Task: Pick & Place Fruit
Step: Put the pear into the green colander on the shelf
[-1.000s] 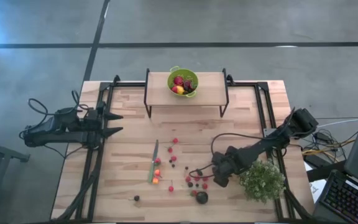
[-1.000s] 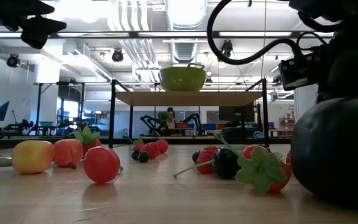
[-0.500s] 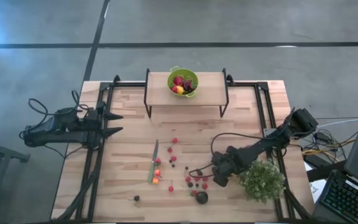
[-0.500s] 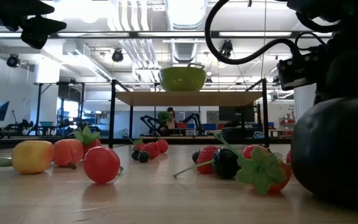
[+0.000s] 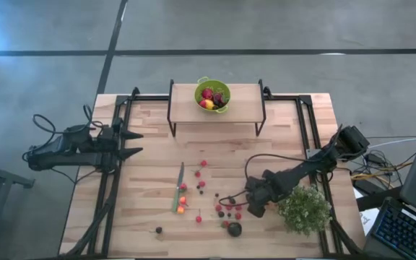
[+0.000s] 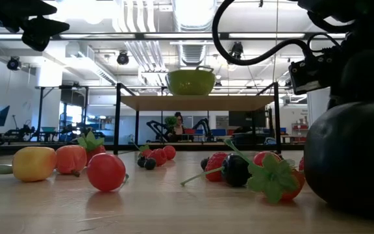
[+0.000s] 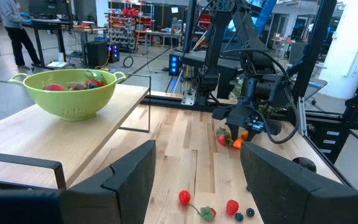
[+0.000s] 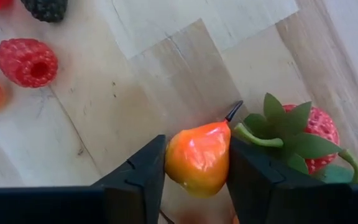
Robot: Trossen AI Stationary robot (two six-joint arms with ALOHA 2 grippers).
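Hardly anything has shifted since a moment ago: the right arm has nudged only slightly over the fruit cluster, and its fingers have drawn in onto a piece, while the left arm has not stirred. Over at the left edge of the table (image 5: 150, 130) the left gripper (image 5: 137, 143) hangs in the air, its fingers spread wide with nothing between them. Moving along, a green-handled knife (image 5: 178, 189) lies on the wood, with a small group of red and orange fruit (image 5: 183, 200) just beside its handle end and a lone dark berry (image 5: 158, 230) nearer the front edge. At the back, on a raised shelf (image 5: 244, 101), stands a green bowl (image 5: 212, 94) with red and yellow pieces already in it. Further right, red and dark berries (image 5: 228, 210) are scattered in front of the right gripper (image 5: 255, 209), and a bigger dark round fruit (image 5: 234, 229) sits near the front edge. In the right wrist view that gripper pinches a small orange pear-shaped fruit (image 8: 197, 157) between its two fingers (image 8: 143, 171), low over the table, with a strawberry (image 8: 303, 132) and its green leaves just beside it and a raspberry (image 8: 27, 62) a little apart. A bushy pale-green plant (image 5: 305, 209) stands near the right edge, close to that arm.
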